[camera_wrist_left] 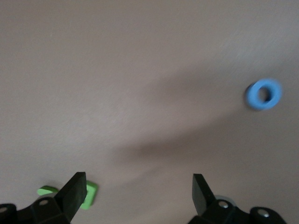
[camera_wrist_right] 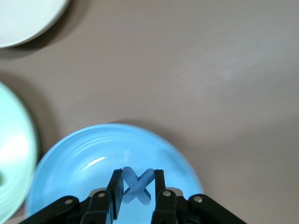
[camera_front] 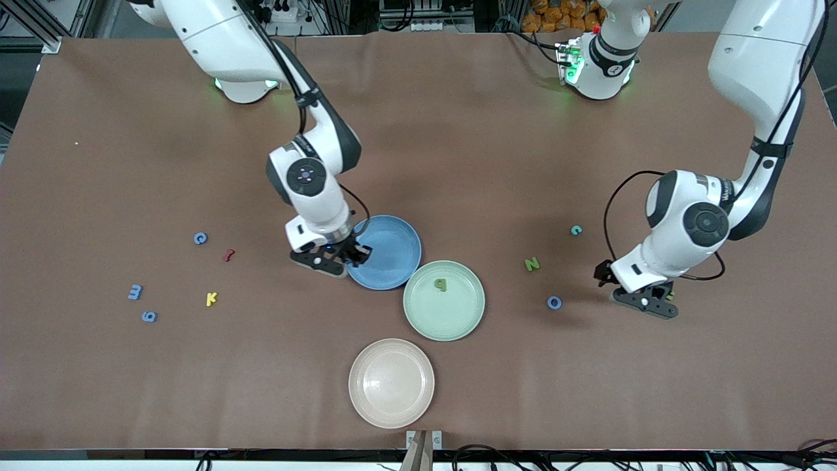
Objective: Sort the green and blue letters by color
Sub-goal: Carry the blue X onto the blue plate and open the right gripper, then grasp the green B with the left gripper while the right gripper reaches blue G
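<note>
Brown table [camera_front: 458, 131], and going across: blue 3 [camera_front: 135, 292], 6 [camera_front: 149, 316] and c [camera_front: 200, 239] sit loose toward the right arm's end. Right gripper [camera_wrist_right: 136, 186] is over the blue plate [camera_front: 392, 242], clamped on a blue X [camera_wrist_right: 138, 185]. Green plate [camera_front: 458, 320] has a green p [camera_front: 441, 284]. Green N [camera_front: 532, 264], blue O [camera_front: 554, 302], then left gripper [camera_wrist_left: 138, 191] spread wide just beside a green letter [camera_wrist_left: 88, 193]

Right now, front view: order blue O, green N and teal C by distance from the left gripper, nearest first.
From the left gripper, open, low over the table:
1. blue O, beside it, toward the plates.
2. teal C, farthest from the camera.
3. green N, farther from the camera than the O.
</note>
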